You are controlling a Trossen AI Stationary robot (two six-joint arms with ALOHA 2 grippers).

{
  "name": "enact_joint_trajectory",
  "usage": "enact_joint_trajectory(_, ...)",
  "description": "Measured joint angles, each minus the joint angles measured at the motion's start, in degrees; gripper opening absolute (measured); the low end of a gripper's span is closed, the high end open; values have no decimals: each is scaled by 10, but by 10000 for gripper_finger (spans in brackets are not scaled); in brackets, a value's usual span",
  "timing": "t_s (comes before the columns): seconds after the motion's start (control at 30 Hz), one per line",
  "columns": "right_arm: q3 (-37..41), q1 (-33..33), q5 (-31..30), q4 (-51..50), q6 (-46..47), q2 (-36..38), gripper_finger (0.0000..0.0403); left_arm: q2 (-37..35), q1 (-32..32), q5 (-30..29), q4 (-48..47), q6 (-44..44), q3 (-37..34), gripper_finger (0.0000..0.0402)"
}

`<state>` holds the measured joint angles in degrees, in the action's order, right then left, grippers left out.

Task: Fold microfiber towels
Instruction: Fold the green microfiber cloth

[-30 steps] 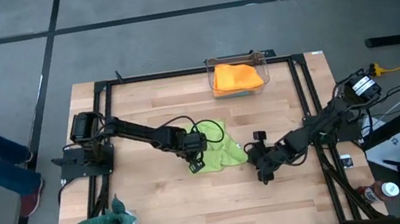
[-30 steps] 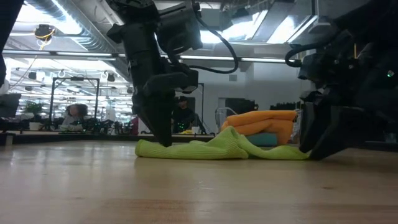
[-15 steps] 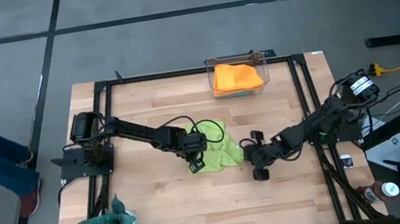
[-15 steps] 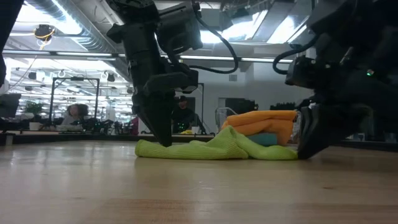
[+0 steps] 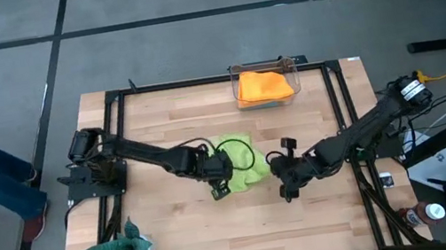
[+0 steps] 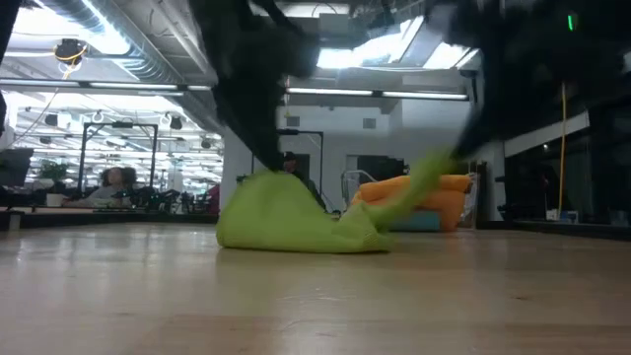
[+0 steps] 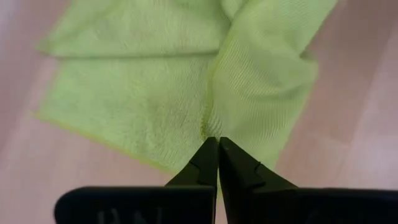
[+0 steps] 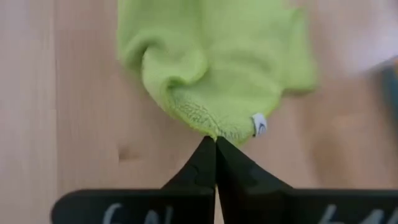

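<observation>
1. The lime green towel (image 5: 238, 160) lies bunched near the middle of the bench (image 5: 158, 108), well away from every edge; bare wood lies open in front of it and to both sides.
2. The left pincer (image 5: 220, 187) sits at the towel's near left corner, its 2 fingers pressed together and pinching the cloth edge, as the left wrist view shows (image 7: 217, 146).
3. The right pincer (image 5: 283, 189) is at the towel's right side, fingers also pressed together, nipping a hemmed corner beside a small white tag (image 8: 260, 124).
4. In the low view the towel (image 6: 296, 217) humps up on the left and stretches up to the right.
5. A clear bin (image 5: 266, 100) at the bench's far edge holds an orange towel (image 5: 264, 86).
6. A green plant figure (image 5: 119, 246) stands at the near left corner.
</observation>
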<state>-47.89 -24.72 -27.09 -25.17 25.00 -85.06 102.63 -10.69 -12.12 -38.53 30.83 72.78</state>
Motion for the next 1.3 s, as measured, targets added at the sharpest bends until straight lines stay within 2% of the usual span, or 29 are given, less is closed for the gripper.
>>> enact_joint_trajectory(0.3,-185,-42,-179,-273,1,4,1,-5,-92,-182,-271,41,169,0)
enact_joint_trajectory(0.43,-263,-58,-233,-369,1,5,1,-5,-128,-261,-417,89,258,0)
enact_joint_trajectory(0.53,-317,-64,-252,-427,2,5,1,-5,-147,-300,-509,124,316,0)
enact_joint_trajectory(0.77,-413,-75,-273,-502,2,6,0,-23,-179,-333,-514,125,381,0)
enact_joint_trajectory(0.97,-472,-92,-198,-510,-8,6,0,-24,-220,-340,-515,123,412,0)
enact_joint_trajectory(1.07,-479,-94,-178,-510,-8,6,0,-23,-230,-346,-515,121,415,0)
enact_joint_trajectory(1.3,-473,-67,-193,-531,3,3,0,-23,-210,-352,-515,97,415,0)
